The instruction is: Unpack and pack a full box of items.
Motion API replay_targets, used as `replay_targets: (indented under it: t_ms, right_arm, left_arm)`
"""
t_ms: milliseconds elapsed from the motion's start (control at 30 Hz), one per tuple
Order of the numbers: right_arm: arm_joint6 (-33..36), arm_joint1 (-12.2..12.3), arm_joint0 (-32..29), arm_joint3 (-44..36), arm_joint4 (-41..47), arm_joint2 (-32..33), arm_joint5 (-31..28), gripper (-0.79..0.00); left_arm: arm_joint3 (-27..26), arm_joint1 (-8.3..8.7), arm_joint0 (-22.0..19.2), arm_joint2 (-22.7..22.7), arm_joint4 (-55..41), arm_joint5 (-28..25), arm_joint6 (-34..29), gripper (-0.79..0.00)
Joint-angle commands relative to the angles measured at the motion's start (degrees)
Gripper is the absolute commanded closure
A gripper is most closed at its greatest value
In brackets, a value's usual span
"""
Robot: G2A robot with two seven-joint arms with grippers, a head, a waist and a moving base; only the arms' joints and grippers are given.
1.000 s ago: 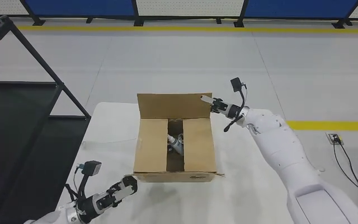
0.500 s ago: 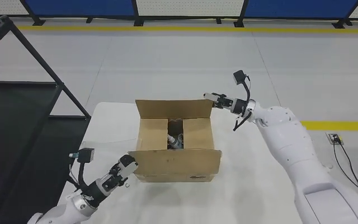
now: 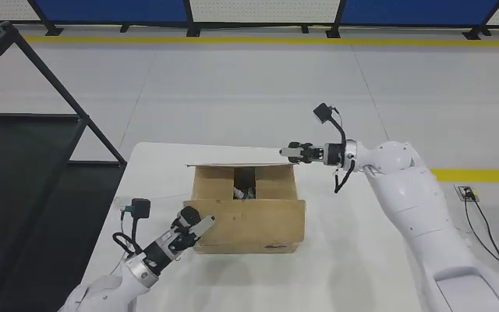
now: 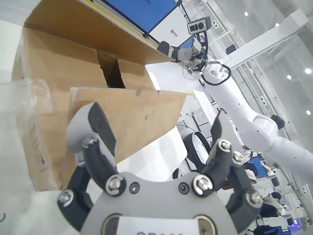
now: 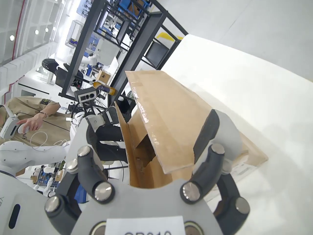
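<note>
Nearly done. Box (image 3: 248, 228) on the table (image 3: 351, 242), goods (image 3: 243, 189) inside, side flaps (image 3: 212, 186) folded in. Left gripper (image 4: 157, 116) spread wide at the near flap (image 4: 137, 108); right gripper (image 3: 292, 150) spread too, far flap (image 5: 166, 113) between its fingers (image 5: 211, 128) (against one). Only closing the box ahead.

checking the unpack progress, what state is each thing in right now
left claw: open, at near flap's corner
right claw: open, one finger on far flap
near flap: raised
far flap: raised
side flaps: folded in, gap between them
cardboard box: upright, partly open
</note>
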Motion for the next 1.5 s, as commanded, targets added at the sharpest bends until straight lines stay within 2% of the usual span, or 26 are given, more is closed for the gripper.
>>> replay_targets:
  t_ms: [0,167,367,500,733,1000,1267,1367,1467]
  right_arm:
    - [1.2,0.5,-1.2,-2.5,-0.2,0.3,3.2,-0.785]
    - [3.3,1.2,-3.8,-9.1,1.6,0.8,15.9,-0.785]
    - [4.8,1.6,-5.9,-13.5,4.2,1.1,26.1,-0.785]
    - [5.4,1.7,-6.6,-14.0,6.0,1.2,29.5,-0.785]
    - [3.8,1.6,-8.4,-13.9,9.8,1.4,32.3,-0.785]
    - [3.6,1.8,-11.3,-14.9,12.2,1.8,31.7,-0.785]
    - [1.7,2.5,-14.6,-18.5,10.9,2.4,31.1,-0.785]
    - [0.5,2.9,-16.0,-20.0,9.7,2.9,29.8,-0.785]
    - [0.4,3.2,-17.4,-21.4,9.4,3.4,27.7,-0.785]
  left_arm:
    - [0.5,-0.03,-0.8,0.7,1.2,0.1,-0.1,-0.785]
    - [2.2,-0.31,-3.0,3.4,5.0,0.9,1.5,-0.785]
    - [3.7,-0.71,-5.7,6.1,8.3,1.8,3.8,-0.785]
    - [4.4,-0.91,-6.8,7.1,10.2,2.5,4.9,-0.785]
    - [4.8,-1.16,-7.5,8.5,12.1,2.7,5.6,-0.785]
    - [5.1,-1.39,-7.8,9.2,13.4,3.2,6.4,-0.785]
    - [4.8,-1.72,-7.8,9.7,13.5,3.9,8.3,-0.785]
    - [3.7,-1.91,-7.1,8.0,9.5,3.8,11.6,-0.785]
    - [2.6,-1.88,-5.3,3.7,3.4,3.8,14.2,-0.785]
